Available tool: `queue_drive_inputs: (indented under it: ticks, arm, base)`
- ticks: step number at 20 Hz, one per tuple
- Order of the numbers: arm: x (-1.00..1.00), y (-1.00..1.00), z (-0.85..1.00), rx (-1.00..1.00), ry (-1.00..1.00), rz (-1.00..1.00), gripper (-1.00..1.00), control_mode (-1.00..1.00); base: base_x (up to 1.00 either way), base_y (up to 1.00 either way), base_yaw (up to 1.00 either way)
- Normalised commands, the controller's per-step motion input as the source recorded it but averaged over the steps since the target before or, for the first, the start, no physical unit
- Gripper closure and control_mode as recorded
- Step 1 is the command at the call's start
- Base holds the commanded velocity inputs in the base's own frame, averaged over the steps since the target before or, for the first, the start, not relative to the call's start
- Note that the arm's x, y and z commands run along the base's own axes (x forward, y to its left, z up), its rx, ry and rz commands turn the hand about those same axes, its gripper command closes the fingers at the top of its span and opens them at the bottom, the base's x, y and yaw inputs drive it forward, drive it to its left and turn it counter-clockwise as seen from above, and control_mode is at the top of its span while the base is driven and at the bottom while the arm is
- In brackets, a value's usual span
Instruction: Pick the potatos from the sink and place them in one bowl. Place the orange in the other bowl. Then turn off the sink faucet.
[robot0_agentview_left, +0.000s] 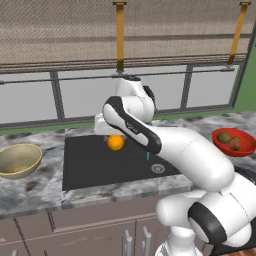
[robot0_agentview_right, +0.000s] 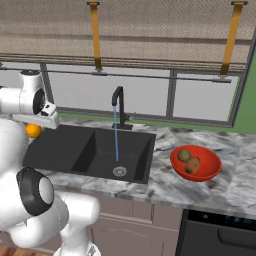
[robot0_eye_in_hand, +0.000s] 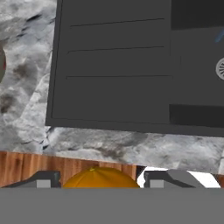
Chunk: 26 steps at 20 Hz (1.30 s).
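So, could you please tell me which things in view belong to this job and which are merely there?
Job:
- bright orange ball, held in the pincer
- two brown potatoes in the glossy red bowl
- tan-yellow bowl
- matte black sink
- thin black faucet, water running

Just there:
- grey marbled counter
- window frames

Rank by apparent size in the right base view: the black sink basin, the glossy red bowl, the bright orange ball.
1. Matte black sink basin, largest.
2. Glossy red bowl.
3. Bright orange ball, smallest; part-hidden at the gripper, so it looks smaller still.
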Motion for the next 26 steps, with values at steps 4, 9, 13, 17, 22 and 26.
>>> queue_drive_inputs:
  ticks: [4, 9, 13, 17, 22, 26]
  arm:
    - [0.0, 1.0, 0.0, -0.01, 0.0, 0.0, 1.0, -1.0]
    - [0.0, 0.85, 0.0, 0.0, 0.0, 0.0, 1.0, -1.0]
    - [0.01, 0.58, 0.0, 0.0, 0.0, 0.0, 1.0, -1.0]
    - [0.06, 0.46, 0.0, 0.0, 0.0, 0.0, 1.0, -1.0]
    - [0.23, 0.35, 0.0, 0.0, 0.0, 0.02, 1.0, -1.0]
    - [0.28, 0.3, 0.0, 0.0, 0.0, 0.05, 1.0, -1.0]
  base:
    - [0.0, 0.0, 0.0]
    - [0.0, 0.0, 0.0]
    - [0.0, 0.0, 0.0]
    - [0.0, 0.0, 0.0]
    - [0.0, 0.0, 0.0]
    - [0.0, 0.0, 0.0]
